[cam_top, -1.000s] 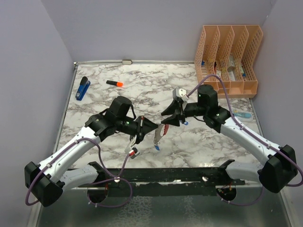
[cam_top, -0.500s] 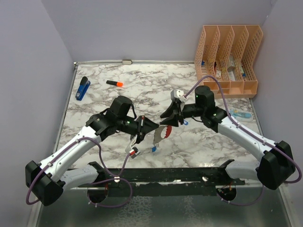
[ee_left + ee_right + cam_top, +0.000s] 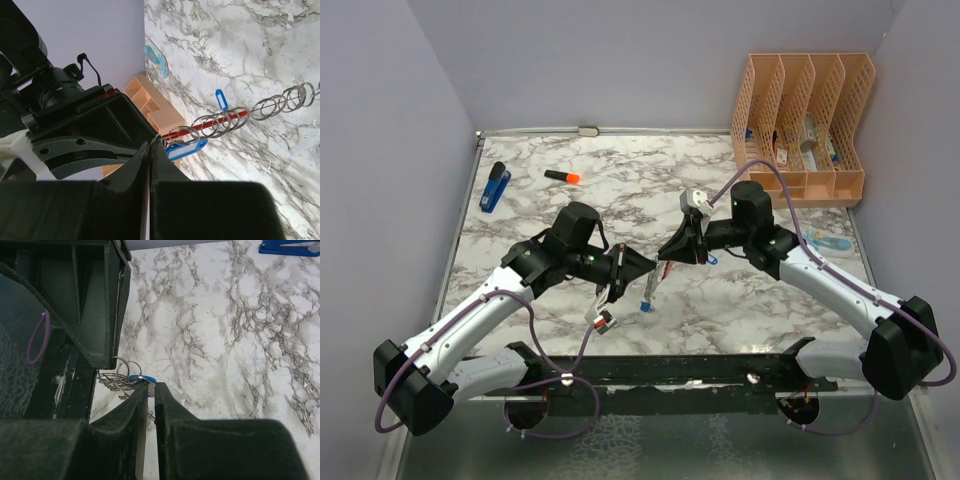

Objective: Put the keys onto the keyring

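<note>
– where's the keyring point(image 3: 227, 119)?
– your left fingers point(image 3: 125, 175) clamp its end, above the middle of the desk point(image 3: 620, 180).
– and the right fingers point(image 3: 170, 410)?
– nearly together at a blue key point(image 3: 145, 380); you can't tell if they pinch it.

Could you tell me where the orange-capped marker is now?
In the top view, the marker lies far left on the table, just right of the dark-blue stapler.
</note>
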Robot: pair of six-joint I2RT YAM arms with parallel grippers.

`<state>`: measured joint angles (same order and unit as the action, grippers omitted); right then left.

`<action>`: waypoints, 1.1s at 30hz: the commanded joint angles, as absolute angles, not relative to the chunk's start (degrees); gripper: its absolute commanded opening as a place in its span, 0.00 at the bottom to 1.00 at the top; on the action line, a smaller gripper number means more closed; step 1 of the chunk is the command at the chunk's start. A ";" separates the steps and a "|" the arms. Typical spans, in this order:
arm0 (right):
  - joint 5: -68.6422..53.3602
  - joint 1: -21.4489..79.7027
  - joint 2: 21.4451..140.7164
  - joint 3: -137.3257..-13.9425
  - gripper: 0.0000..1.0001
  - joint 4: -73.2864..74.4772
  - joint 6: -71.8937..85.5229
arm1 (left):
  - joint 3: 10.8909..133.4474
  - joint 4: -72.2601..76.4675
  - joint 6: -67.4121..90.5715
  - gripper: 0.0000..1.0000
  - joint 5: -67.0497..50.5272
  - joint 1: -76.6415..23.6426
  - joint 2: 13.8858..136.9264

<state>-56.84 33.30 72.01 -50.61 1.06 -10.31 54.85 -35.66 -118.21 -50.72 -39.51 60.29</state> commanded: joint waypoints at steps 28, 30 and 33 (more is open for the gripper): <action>-58.36 34.01 69.98 -46.69 0.58 -6.45 -10.64 | 56.79 -36.10 -159.06 0.00 -59.28 -39.73 59.45; -58.64 34.02 70.66 -46.86 0.52 -6.48 -10.59 | 56.72 -35.75 -159.02 0.00 -59.39 -39.73 59.44; -59.37 34.18 71.31 -46.98 0.40 -6.62 -10.08 | 56.61 -35.35 -159.04 0.00 -59.20 -39.72 59.44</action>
<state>-57.14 33.69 70.19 -46.70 -4.67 -10.35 54.85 -37.23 -118.21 -55.53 -39.51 60.27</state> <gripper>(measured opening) 0.482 0.012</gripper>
